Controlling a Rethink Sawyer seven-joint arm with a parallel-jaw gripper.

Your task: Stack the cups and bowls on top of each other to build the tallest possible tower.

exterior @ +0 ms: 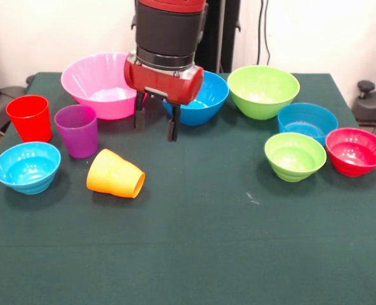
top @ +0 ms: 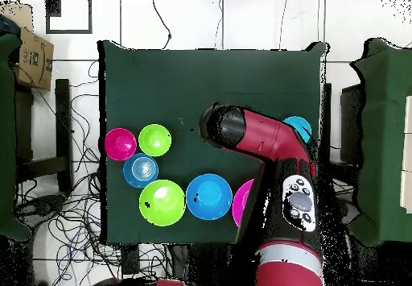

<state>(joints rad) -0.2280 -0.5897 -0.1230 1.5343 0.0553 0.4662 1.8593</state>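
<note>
Orange cup (exterior: pixel 115 174), stepped at the waist, lies tipped on its side nearest the camera in the front view, its mouth turned toward the lower right, on the dark green surface (exterior: pixel 194 248). Just left of it sits a small light blue bowl (exterior: pixel 26 166), upright. Behind these stand the purple cup (exterior: pixel 77 130) and the red cup (exterior: pixel 30 117), both upright and side by side with a small gap between them.

Along the far side of the surface sit the big pink bowl (exterior: pixel 94 83), a mid-sized blue bowl (exterior: pixel 204 101) partly hidden by the arm, and a mid-sized lime green bowl (exterior: pixel 263 91). On the right in the front view, a small blue bowl (exterior: pixel 307 121), a small lime green bowl (exterior: pixel 295 155) and a small red bowl (exterior: pixel 356 150) cluster close together; whether their rims touch cannot be told. All the bowls sit mouth up and nothing is stacked.

In the overhead view the same cluster shows at the left, with the red bowl (top: pixel 121 143) beside the small green one (top: pixel 154 140).

Red and black arm (exterior: pixel 169 38) comes down from the top of the front view, its wrist in front of the pink and blue bowls. Its claw (exterior: pixel 156 123) points straight down, the two dark fingers (exterior: pixel 173 127) spread apart with nothing between them, hanging above the surface to the right of the orange cup and the purple one. From overhead the arm (top: pixel 269 150) reaches from the base at the bottom toward the middle of the surface, covering the cups.
</note>
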